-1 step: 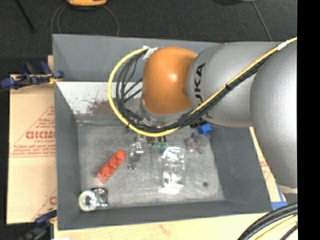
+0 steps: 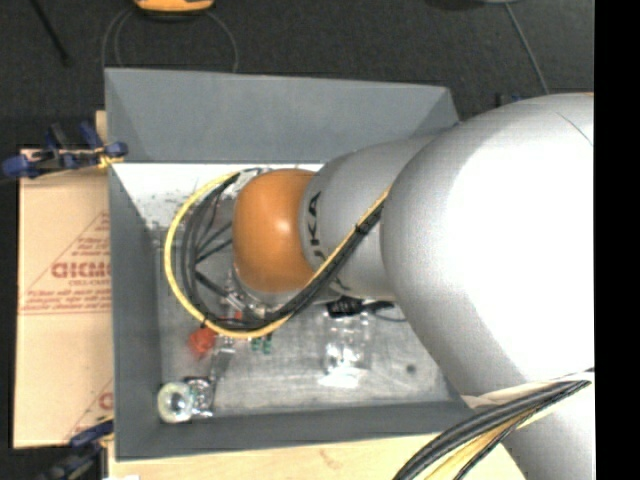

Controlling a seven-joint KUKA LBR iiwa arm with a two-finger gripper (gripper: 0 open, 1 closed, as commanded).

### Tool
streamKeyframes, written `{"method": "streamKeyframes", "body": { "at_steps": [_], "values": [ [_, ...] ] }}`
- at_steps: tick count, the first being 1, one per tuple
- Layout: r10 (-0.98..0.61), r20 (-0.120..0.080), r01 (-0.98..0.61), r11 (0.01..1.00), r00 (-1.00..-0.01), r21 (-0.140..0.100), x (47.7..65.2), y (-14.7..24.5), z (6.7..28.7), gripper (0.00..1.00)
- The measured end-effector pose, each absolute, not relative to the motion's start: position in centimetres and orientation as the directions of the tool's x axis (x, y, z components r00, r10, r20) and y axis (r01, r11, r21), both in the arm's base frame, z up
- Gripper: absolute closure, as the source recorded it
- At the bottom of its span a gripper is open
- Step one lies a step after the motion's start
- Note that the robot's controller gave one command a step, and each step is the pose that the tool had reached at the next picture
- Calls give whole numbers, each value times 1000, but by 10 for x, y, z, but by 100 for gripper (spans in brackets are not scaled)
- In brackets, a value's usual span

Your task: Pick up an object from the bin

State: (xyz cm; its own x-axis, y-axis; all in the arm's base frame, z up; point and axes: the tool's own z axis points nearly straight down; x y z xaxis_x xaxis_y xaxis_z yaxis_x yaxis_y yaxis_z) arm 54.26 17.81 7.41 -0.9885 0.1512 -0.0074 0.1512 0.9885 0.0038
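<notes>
Gripper (image 2: 232, 323) hangs low in the bin (image 2: 130, 318), lower left of frame, open or closed we can't tell; small red piece (image 2: 203, 341) sits just beside it, could get knocked aside if we drop off-centre

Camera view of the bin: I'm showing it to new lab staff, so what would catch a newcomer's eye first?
The big silver arm reaches in from the right, its orange wrist cover over the middle of the bin. Below-left of it lie a small red-orange piece and, in the near left corner, a shiny clear ball.
</notes>
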Motion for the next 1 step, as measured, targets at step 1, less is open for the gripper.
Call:
{"method": "streamKeyframes", "body": {
  "at_steps": [1],
  "values": [
    [153, -13, 153, 988, -988, 6, 545, 178, 78, 100]
  ]
}}
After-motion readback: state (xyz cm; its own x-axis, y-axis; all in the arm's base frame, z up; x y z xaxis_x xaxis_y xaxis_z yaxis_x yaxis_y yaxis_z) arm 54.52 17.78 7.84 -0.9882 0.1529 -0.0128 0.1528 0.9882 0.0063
